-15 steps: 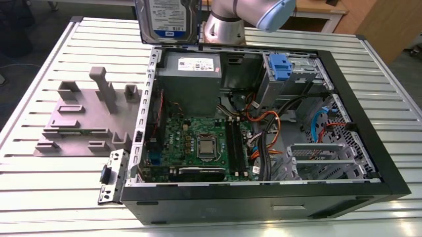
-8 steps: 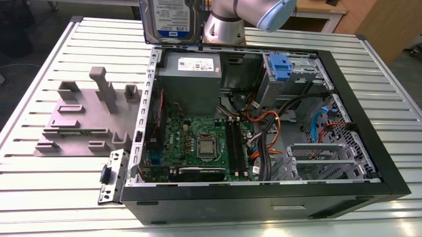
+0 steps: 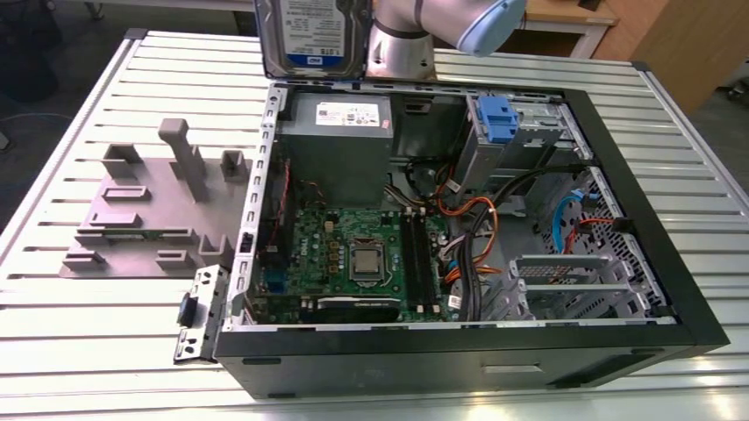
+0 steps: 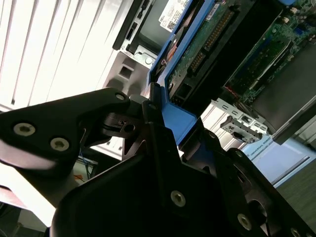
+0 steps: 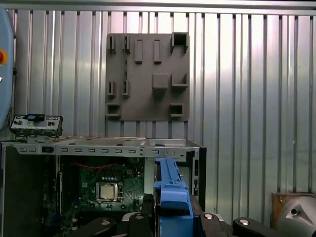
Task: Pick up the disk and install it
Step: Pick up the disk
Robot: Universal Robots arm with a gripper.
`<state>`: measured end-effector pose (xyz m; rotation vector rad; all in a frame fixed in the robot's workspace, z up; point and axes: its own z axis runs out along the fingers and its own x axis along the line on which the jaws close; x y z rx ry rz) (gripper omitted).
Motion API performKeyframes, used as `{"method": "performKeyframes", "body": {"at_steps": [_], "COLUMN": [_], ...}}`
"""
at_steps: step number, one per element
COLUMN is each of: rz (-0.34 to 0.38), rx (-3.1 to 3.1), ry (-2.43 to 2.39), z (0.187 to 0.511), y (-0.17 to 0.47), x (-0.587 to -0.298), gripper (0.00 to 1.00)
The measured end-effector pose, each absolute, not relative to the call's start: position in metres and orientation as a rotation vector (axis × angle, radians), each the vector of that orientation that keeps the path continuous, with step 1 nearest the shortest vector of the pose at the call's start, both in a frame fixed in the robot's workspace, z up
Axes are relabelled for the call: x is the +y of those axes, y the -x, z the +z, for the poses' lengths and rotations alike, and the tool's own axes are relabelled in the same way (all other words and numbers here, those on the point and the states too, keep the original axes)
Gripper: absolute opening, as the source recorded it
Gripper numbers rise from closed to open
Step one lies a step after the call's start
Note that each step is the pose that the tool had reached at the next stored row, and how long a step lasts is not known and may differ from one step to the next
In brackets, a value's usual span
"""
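Holding the disk (image 3: 307,35), seemingly above the case (image 3: 468,360).

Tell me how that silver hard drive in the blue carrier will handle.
The silver hard drive in its blue plastic carrier probably stays rigid: held upright, it shows no sag. Its metal body looks dense, likely heavy for its size. The fingers pinch the carrier's edge, so bumps might pivot it.

- And here's the disk (image 3: 307,35): silver metal body, paper label, smooth blue plastic carrier round it.
- The counter (image 3: 94,351): ribbed bare metal, catching a bright sheen.
- The grey fixture (image 3: 140,210): matt plastic, dull all over.
- The computer case (image 3: 468,355): black, matt wall.
- The gripper (image 5: 170,210): matt black, shiny screw heads.
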<state>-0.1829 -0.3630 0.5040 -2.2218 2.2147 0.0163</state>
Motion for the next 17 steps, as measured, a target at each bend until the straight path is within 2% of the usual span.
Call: {"method": "performKeyframes", "body": {"at_steps": [17], "rz": [0.016], "rx": [2.215], "ry": [2.222], "z": [0.5041], "y": [0.1817], "x": [-0.363], "gripper": [0.36]}}
